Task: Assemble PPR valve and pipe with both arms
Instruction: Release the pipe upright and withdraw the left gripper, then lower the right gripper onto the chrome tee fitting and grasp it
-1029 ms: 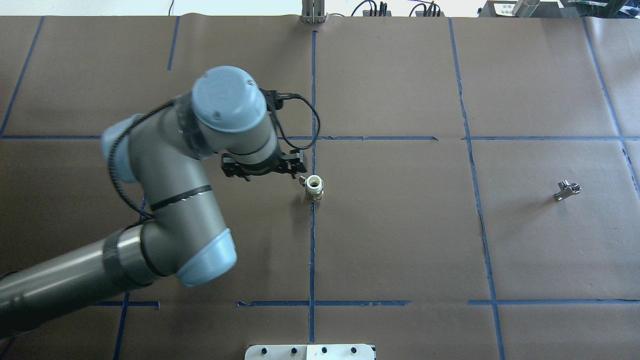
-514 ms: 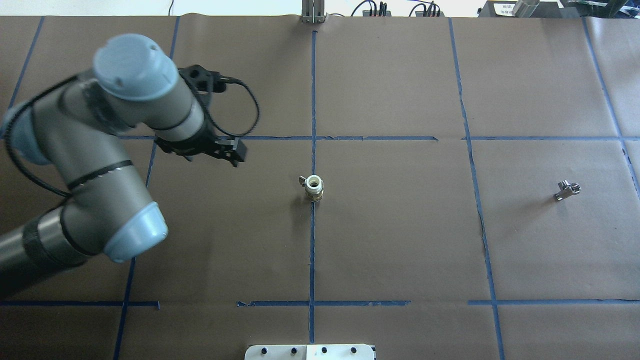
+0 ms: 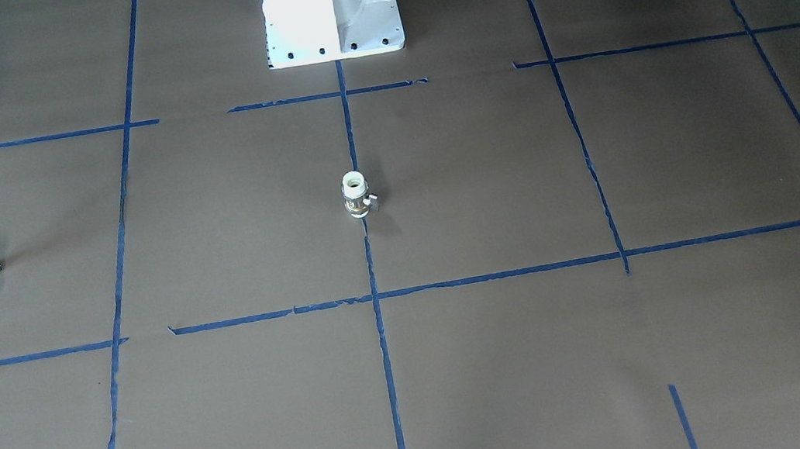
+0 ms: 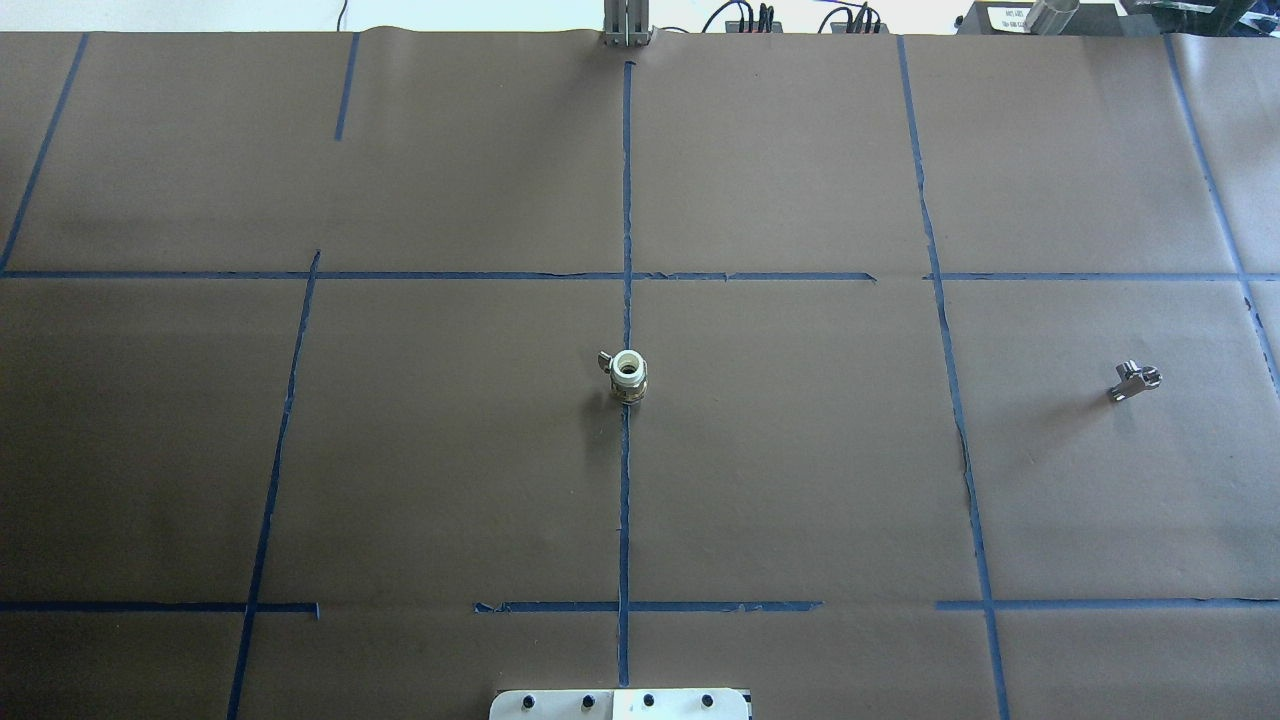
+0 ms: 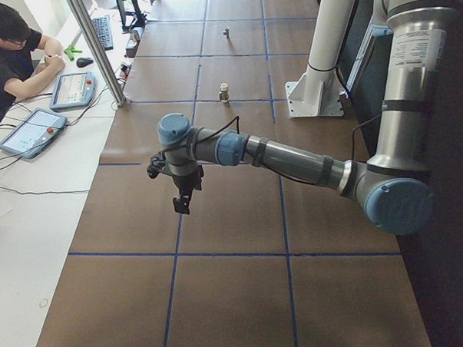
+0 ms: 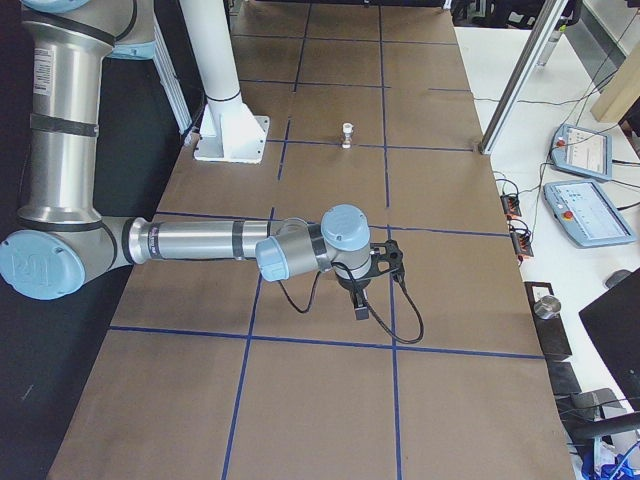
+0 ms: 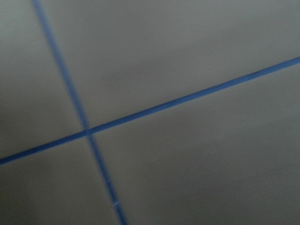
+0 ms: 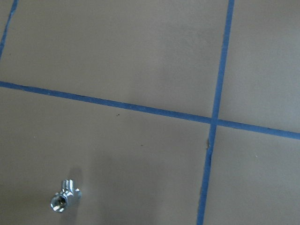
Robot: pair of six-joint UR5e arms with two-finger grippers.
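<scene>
The PPR valve (image 4: 628, 373) stands upright on the centre tape line, white end up, brass middle, small handle to one side; it also shows in the front-facing view (image 3: 357, 195). The chrome pipe (image 4: 1133, 380) lies alone far to the right, and the right wrist view shows it (image 8: 65, 199). Neither arm is in the overhead view. My left gripper (image 5: 181, 209) hangs over bare paper near the table's left end, far from the valve. My right gripper (image 6: 361, 312) hangs over bare paper towards the right end. I cannot tell whether either is open or shut.
The white robot base plate (image 4: 620, 705) sits at the near middle edge. Blue tape lines (image 4: 626, 500) grid the brown paper. An operator (image 5: 3, 53) sits with tablets (image 5: 30, 130) beyond the far edge. A metal post (image 5: 95, 49) stands at that edge.
My left arm has drawn back from beside the valve to the left and out of the overhead view. The valve and the pipe have not moved.
</scene>
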